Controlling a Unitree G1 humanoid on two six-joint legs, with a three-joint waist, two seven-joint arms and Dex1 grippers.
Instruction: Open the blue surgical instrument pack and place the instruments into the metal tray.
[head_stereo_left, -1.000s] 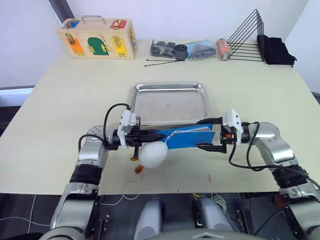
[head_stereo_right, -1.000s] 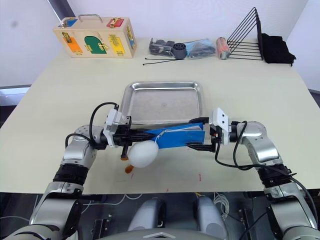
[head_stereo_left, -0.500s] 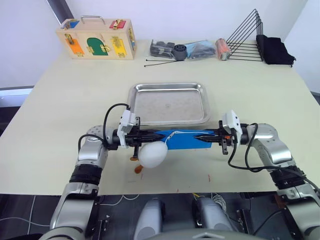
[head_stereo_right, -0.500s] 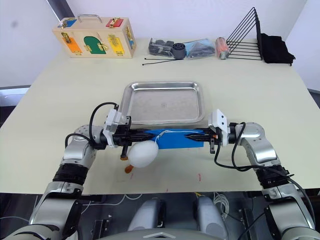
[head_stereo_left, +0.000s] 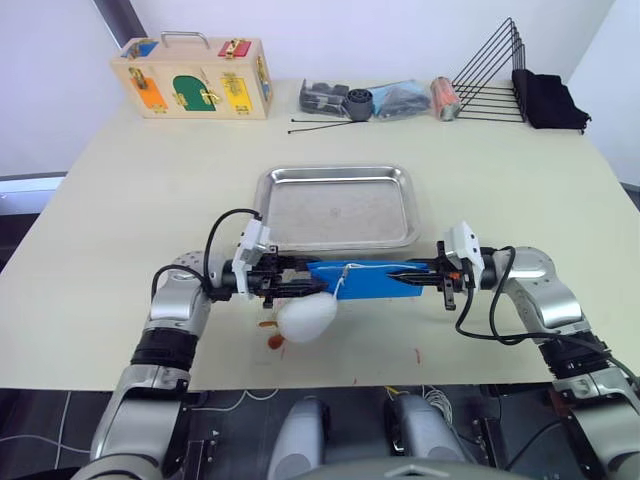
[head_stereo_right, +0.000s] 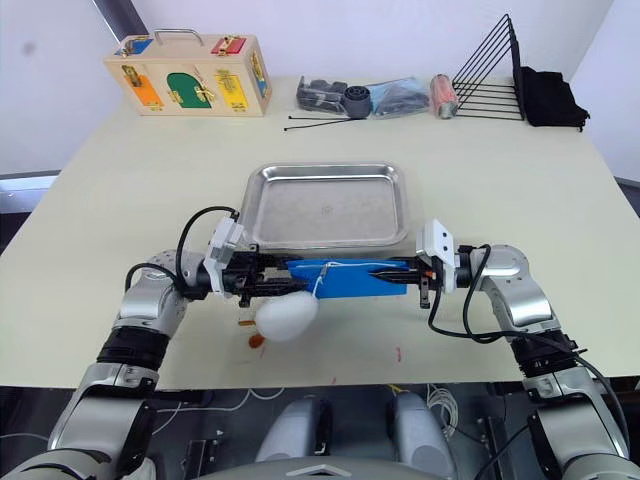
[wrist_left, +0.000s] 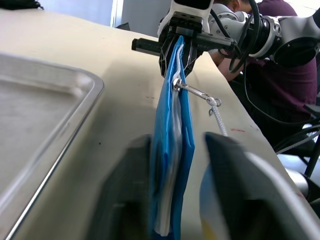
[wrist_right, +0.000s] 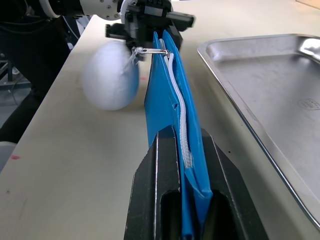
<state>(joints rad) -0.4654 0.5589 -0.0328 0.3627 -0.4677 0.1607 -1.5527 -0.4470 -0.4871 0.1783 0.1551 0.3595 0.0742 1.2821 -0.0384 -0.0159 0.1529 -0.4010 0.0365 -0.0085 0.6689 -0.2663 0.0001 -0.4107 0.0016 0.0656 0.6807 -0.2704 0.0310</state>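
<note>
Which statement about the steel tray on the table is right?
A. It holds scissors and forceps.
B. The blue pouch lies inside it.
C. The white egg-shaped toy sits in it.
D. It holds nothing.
D: the tray has a bare floor, while the blue pouch is held on edge between the left gripper and the right gripper, on the near side of the tray.

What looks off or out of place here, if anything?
The white egg-shaped plush toy lies right against the flat bright-blue fabric pouch, just under the left pincer, crowding the work. The pouch stands on edge, gripped at one end, by the right pincer opposite. The shiny steel tray holds nothing yet.
</note>
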